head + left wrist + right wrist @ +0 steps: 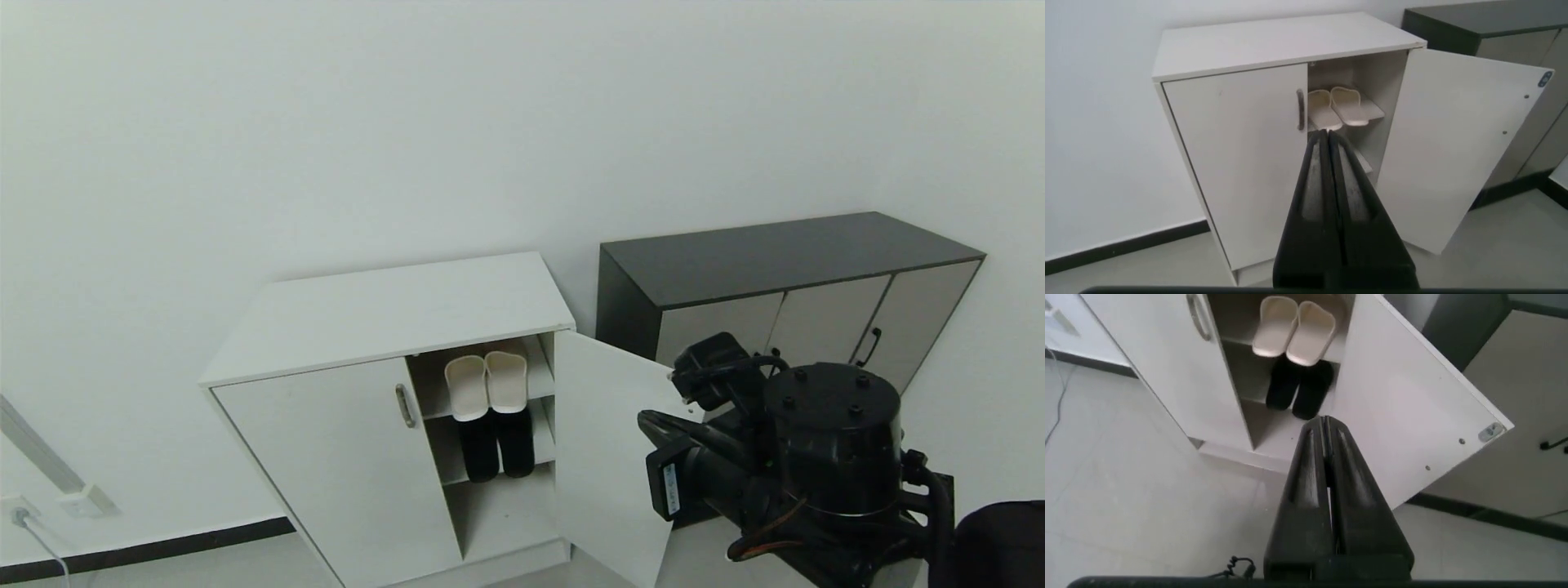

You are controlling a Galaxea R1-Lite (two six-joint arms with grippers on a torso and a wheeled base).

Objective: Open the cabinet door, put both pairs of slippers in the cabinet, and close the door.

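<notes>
The white cabinet [384, 314] is set vs. a plain wall; all else is placed from it. Its robot-right door, the open door [608, 441], is swung wide out toward the robot. Its robot-left door, the shut door [335, 465], is flush w/ the front, and a slim upright handle [405, 406] is fixed at that door's inner edge. Shelves are exposed in the cabinet's right half. The white slippers [486, 384] are laid side by side on the top shelf, touching each other, w/ their near ends at the shelf's front edge. The black slippers [496, 445] are set directly below them on the middle shelf, also side by side.

The left gripper [1328, 139] is held in front of the cabinet, lined up approx. w/ the shut door's handle edge and apart from it. Its fingers are pressed together w/ nothing between them. The right gripper [1327, 423] is held in front of the cabinet's open half, near the open door's inner face but not touching. Its fingers are likewise pressed together, only a hairline slit is shown, and nothing is pinched.

A dark cabinet [775, 257] w/ grey doors is stood just robot-right of the white cabinet, on the same wall. A wall socket [16, 513] w/ a cable plugged in is seen low on the wall, well to the cabinet's left.
</notes>
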